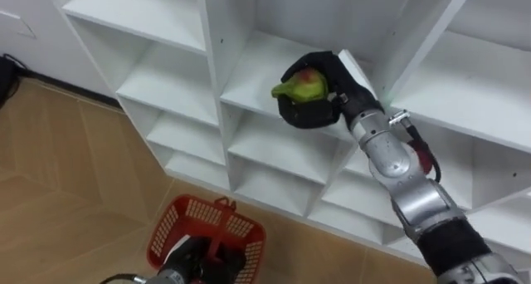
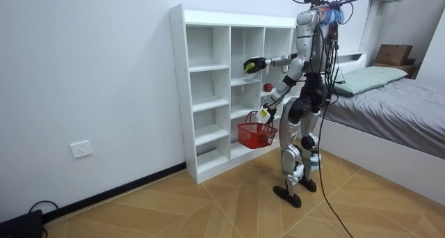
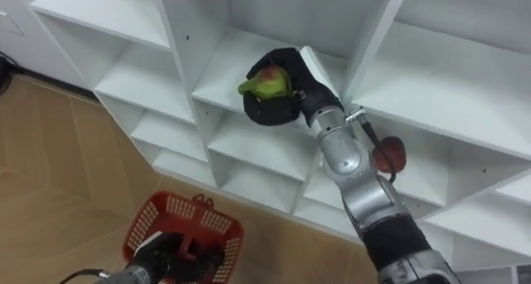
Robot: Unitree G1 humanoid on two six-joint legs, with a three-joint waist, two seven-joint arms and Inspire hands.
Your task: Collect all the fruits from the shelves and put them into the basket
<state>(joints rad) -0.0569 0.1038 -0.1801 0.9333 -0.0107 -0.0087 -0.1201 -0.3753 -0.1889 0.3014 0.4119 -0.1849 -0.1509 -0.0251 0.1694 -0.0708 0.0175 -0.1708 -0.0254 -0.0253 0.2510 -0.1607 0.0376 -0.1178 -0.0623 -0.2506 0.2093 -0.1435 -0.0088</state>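
- Up at 1 o'clock in the left eye view, the right hand (image 1: 319,97) is wrapped round a green-and-red fruit (image 1: 300,85), right at the front edge of a closet (image 1: 211,35) shelf. How far along are we?
- Early, I'd guess. Down at 7 o'clock the left hand (image 1: 187,263) is clamped on the handle of the red basket (image 1: 220,222). Can't tell if anything's in it.
- Room view?
- Robot stands facing the closet, with the basket hanging at roughly 6 o'clock below the held fruit. A red apple (image 2: 267,87) sits on a shelf at 4 o'clock from the fruit.
- Right eye view has that apple too, just beside the forearm.
- So one fruit is grabbed but not in the basket yet, and the apple is untouched.
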